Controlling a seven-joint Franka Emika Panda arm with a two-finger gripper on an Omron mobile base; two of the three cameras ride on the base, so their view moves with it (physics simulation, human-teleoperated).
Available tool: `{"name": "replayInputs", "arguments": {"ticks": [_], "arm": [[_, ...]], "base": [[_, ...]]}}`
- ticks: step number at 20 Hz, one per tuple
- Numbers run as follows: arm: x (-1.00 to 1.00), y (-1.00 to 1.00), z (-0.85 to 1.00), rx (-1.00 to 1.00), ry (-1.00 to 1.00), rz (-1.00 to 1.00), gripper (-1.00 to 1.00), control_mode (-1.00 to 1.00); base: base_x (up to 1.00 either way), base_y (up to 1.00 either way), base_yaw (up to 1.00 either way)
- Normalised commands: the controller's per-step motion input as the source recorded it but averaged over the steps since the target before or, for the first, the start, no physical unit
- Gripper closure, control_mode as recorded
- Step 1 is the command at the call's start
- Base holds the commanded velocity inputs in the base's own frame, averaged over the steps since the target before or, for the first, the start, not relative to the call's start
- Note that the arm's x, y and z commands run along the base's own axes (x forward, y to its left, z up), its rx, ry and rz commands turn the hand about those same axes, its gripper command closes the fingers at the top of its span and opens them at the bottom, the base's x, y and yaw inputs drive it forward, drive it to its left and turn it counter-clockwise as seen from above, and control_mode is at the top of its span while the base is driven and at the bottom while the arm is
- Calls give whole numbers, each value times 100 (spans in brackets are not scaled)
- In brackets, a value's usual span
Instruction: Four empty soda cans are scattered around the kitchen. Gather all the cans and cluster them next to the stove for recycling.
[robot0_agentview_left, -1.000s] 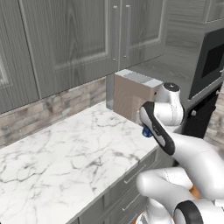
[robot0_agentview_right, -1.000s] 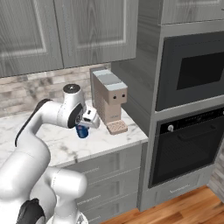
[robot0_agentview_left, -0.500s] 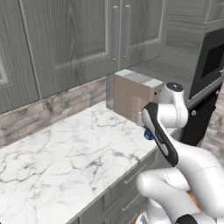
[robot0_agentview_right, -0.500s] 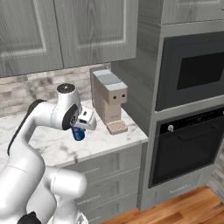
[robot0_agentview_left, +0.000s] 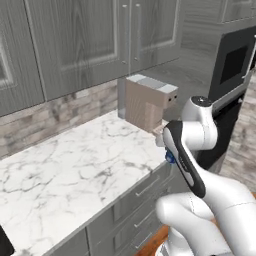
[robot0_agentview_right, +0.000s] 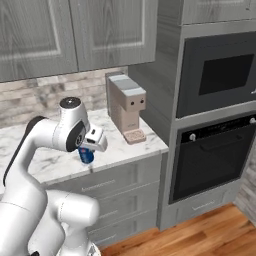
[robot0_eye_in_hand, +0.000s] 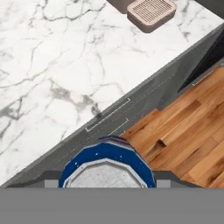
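A blue soda can (robot0_agentview_right: 86, 156) with a silvery top hangs in my gripper (robot0_agentview_right: 87, 150), just above the front edge of the marble counter (robot0_agentview_right: 50, 167). In the hand view the soda can (robot0_eye_in_hand: 108, 162) sits low between the fingers, over the drawer fronts and the floor. From the left, a sliver of the blue can (robot0_agentview_left: 170, 158) peeks out beside my forearm. The gripper is shut on this can. The stove is just in view, a black corner at the lower left edge of the left view.
A brown coffee machine (robot0_agentview_right: 125, 107) stands at the counter's right end by the backsplash; its drip tray (robot0_eye_in_hand: 151, 13) shows ahead of the hand. A black wall oven (robot0_agentview_right: 215, 155) and microwave stand to the right. Wooden floor (robot0_eye_in_hand: 188, 131) lies below the drawers.
The arm has drawn the blue can a little down and back toward the counter's front edge. The can stays in the grip.
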Motion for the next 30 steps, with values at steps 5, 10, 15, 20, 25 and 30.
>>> {"name": "replayInputs", "arguments": {"ticks": [5, 10, 15, 20, 25, 30], "arm": [[0, 0, 0, 0, 0, 0, 100, 100], [0, 0, 0, 0, 0, 0, 100, 100], [0, 0, 0, 0, 0, 0, 100, 100], [0, 0, 0, 0, 0, 0, 100, 100], [0, 0, 0, 0, 0, 0, 100, 100], [0, 0, 0, 0, 0, 0, 100, 100]], "base": [[-57, 4, 2], [-44, 31, 12], [-33, 54, 20], [-37, 53, 31], [-47, 51, 34], [-39, 57, 31]]}}
